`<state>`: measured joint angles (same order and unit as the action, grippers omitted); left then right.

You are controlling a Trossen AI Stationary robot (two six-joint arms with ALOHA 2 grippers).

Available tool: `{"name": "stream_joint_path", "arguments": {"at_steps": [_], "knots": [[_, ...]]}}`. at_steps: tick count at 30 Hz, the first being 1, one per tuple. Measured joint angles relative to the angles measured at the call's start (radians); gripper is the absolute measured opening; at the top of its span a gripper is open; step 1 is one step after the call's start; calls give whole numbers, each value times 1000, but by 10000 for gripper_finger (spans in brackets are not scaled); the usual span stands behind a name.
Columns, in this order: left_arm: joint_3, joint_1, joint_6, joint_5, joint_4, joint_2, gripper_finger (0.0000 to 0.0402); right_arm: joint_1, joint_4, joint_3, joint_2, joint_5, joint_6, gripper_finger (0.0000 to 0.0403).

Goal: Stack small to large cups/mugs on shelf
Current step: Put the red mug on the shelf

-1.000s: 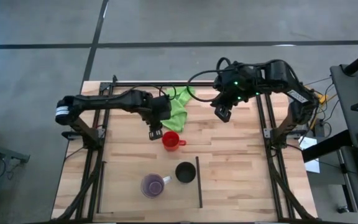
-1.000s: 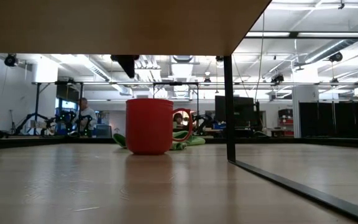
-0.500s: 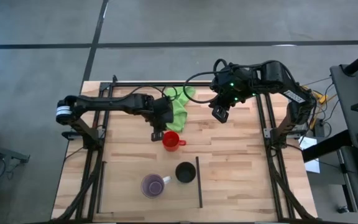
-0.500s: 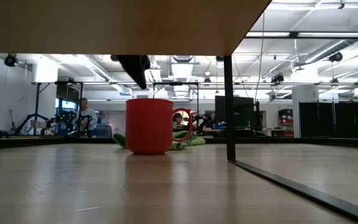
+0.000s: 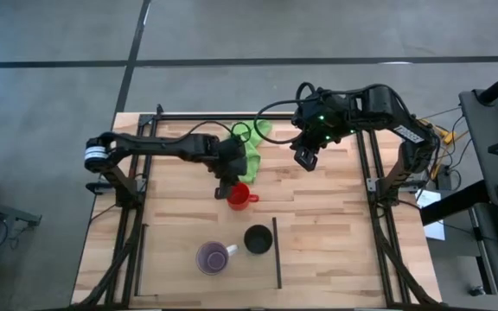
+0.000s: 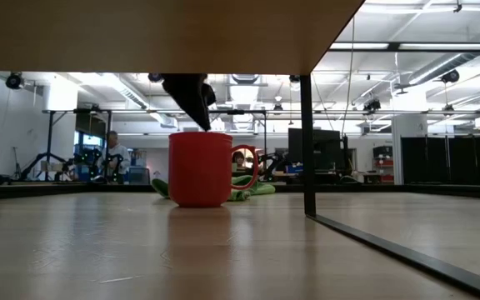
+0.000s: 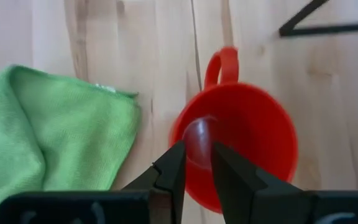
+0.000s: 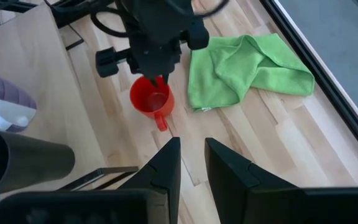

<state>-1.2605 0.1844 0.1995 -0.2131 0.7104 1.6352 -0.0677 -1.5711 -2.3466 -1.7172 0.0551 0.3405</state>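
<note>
Left wrist view alone shows it — left gripper (image 7: pixel 196 163) parted astride red mug's (image 7: pixel 241 140) rim.

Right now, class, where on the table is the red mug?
In the high view the red mug stands near mid-table, beside the green cloth, with the left gripper at its rim.

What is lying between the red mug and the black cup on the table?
Nothing: in the high view only bare wood separates the red mug from the black cup, which stands apart from it on top of the shelf.
</note>
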Motion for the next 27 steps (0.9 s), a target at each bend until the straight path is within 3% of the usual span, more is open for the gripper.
{"name": "stream_joint_path", "arguments": {"at_steps": [27], "knots": [[-9, 5, 74, 49, -31, 38, 61, 0, 0, 2, 0, 1, -25, 68]]}}
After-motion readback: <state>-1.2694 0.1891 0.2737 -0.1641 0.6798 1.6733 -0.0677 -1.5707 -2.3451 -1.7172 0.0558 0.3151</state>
